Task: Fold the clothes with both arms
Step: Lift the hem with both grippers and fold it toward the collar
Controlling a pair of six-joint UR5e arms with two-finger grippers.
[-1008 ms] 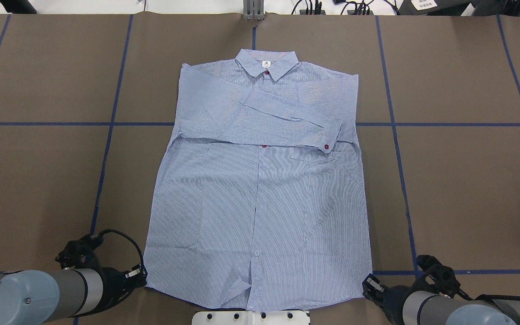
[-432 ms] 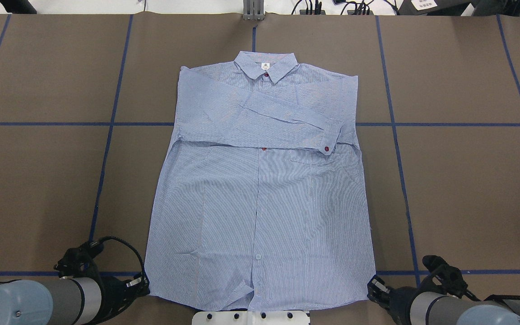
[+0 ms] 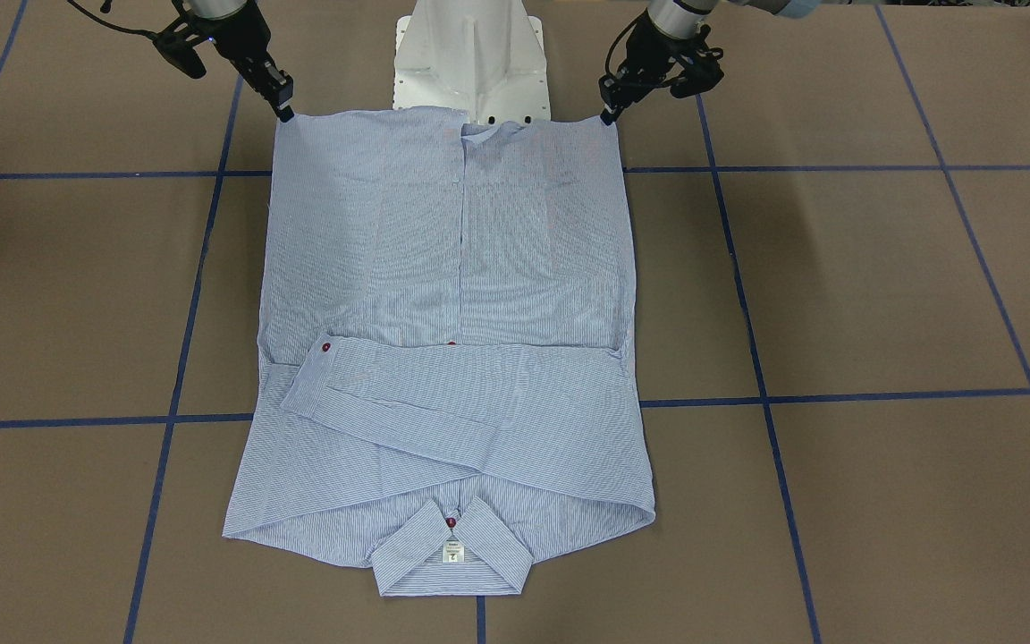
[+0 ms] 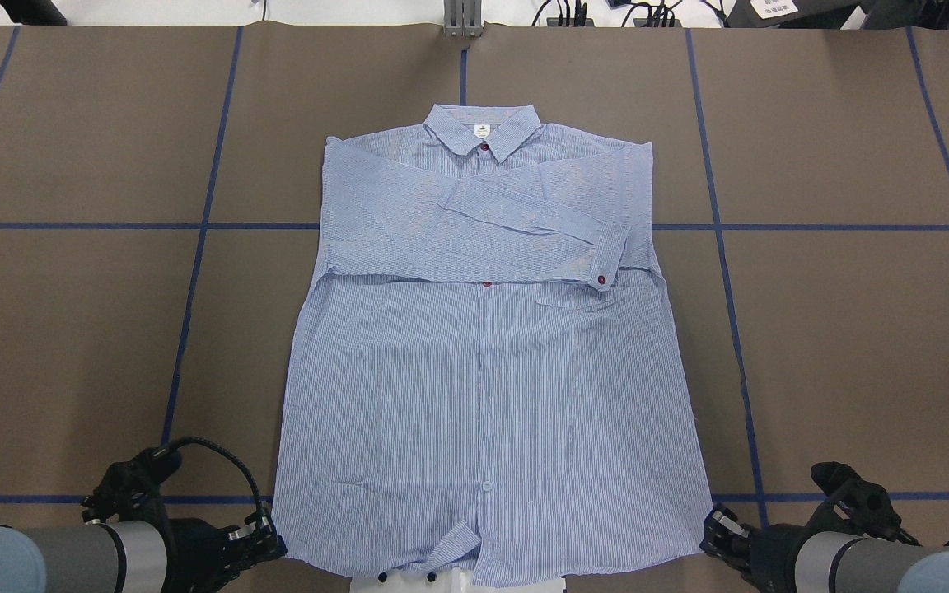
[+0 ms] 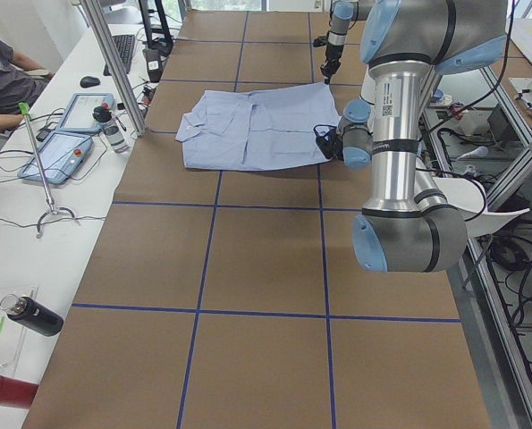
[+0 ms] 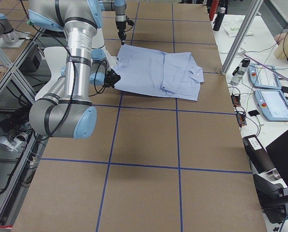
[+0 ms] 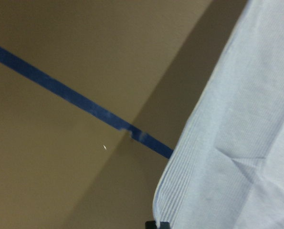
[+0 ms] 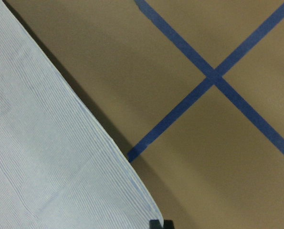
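Robotics lab; blue-taped table [image 4: 71, 329]; teach pendants [image 6: 274, 104]; aluminium post [image 6: 240, 35].

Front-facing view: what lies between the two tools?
The shirt, its hem stretched from left tool to right tool, at the white base; front-facing view shows it.

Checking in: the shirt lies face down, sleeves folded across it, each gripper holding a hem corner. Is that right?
Not face down: the shirt lies face up. The overhead view shows its buttons, chest pocket and neck label. The rest stands: sleeves folded across it, the left gripper and right gripper each holding a hem corner.
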